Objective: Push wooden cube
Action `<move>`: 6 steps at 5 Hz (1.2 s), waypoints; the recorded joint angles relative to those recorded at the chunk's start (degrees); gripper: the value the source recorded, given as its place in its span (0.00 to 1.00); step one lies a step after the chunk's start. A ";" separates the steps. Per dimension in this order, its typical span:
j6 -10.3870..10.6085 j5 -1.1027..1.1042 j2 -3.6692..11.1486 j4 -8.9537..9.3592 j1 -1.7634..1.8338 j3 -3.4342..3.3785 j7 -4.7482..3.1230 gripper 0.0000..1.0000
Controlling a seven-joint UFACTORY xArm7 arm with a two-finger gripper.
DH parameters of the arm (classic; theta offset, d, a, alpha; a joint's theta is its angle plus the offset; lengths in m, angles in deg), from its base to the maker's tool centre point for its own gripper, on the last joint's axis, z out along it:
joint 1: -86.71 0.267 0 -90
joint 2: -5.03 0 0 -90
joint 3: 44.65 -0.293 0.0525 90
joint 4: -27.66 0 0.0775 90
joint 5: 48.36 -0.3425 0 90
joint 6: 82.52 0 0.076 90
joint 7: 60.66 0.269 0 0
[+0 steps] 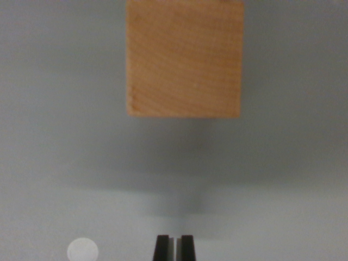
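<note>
Wrist view: we see the wooden cube [184, 57] resting on the pale grey desk [60, 136], its top cut off by the upper edge of the frame and its visible face showing curved grain. Below it, well apart across bare surface, we find the gripper [174, 247] at the bottom edge, its two dark fingers [161, 248] drawn nearly together with only a thin slit between them, clamping nothing. A small white disc [82, 250] lies toward the wrist view's left of the gripper.
</note>
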 joint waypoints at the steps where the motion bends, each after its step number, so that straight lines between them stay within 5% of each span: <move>1: 0.00 0.00 0.00 0.00 0.00 0.00 0.00 0.00; 6: 1.52 0.18 0.13 1.41 0.19 -0.21 0.62 0.00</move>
